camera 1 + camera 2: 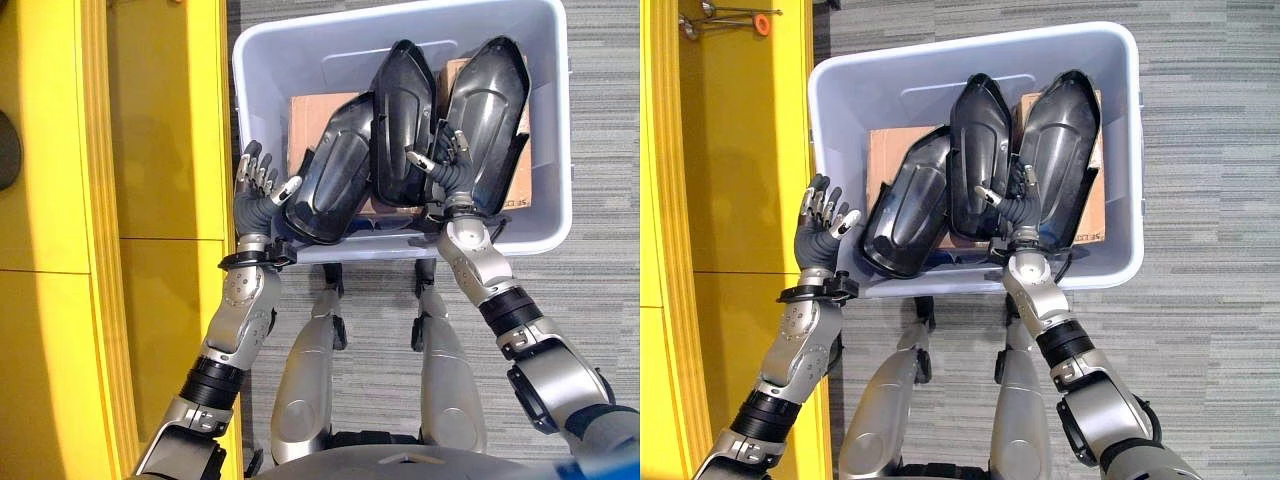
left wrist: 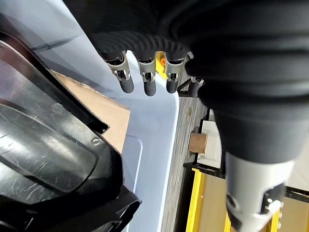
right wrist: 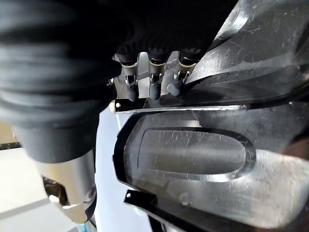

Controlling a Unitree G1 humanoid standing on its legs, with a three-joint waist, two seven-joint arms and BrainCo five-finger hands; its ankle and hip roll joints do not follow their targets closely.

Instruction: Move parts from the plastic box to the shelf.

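Note:
A grey-blue plastic box [image 1: 350, 60] stands on the floor in front of me. Three black moulded parts lean side by side in it: a left part [image 1: 335, 185], a middle part [image 1: 403, 120] and a right part [image 1: 490, 110]. My left hand [image 1: 258, 185] is at the box's near left corner, open, with its thumb close to the left part's edge [image 2: 48, 159]. My right hand [image 1: 447, 165] is open between the middle and right parts. Its fingertips [image 3: 153, 89] rest against the rim of a black part [image 3: 193, 154]. The yellow shelf [image 1: 160, 130] runs along my left.
Brown cardboard boxes [image 1: 310, 120] lie under the parts inside the box. Grey carpet [image 1: 600, 300] surrounds the box on the right and near side. Metal rods with an orange disc [image 1: 760, 22] lie at the far end of the shelf.

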